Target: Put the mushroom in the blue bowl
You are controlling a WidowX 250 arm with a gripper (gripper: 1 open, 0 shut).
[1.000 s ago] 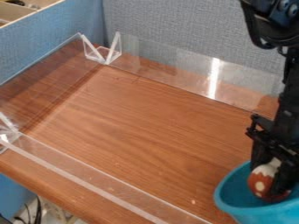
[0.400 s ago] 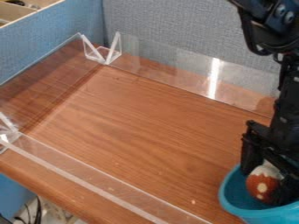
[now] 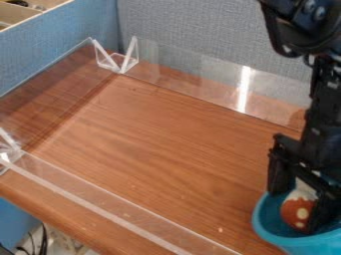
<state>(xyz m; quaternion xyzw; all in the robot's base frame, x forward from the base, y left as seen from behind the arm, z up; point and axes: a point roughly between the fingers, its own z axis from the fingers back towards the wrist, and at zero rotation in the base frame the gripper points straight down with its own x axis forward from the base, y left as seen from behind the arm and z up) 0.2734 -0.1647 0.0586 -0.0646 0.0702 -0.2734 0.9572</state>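
The blue bowl (image 3: 276,227) sits at the bottom right corner of the wooden table, partly cut off by the frame edge. Inside it lies the mushroom (image 3: 298,210), its orange-brown spotted cap showing. My gripper (image 3: 302,185) hangs directly over the bowl, pointing down, with its black fingers (image 3: 280,171) spread apart on either side of the mushroom and not clamped on it. The jaws stand open. The arm's black body rises along the right edge.
A clear acrylic wall (image 3: 173,72) fences the brown wooden tabletop (image 3: 147,139) at the back and along the front left. A blue fabric panel (image 3: 54,45) stands at the left, with a cardboard box above it.
The jaws went from shut on the mushroom to open, and the mushroom now rests in the bowl. The hand has stayed over the bowl.
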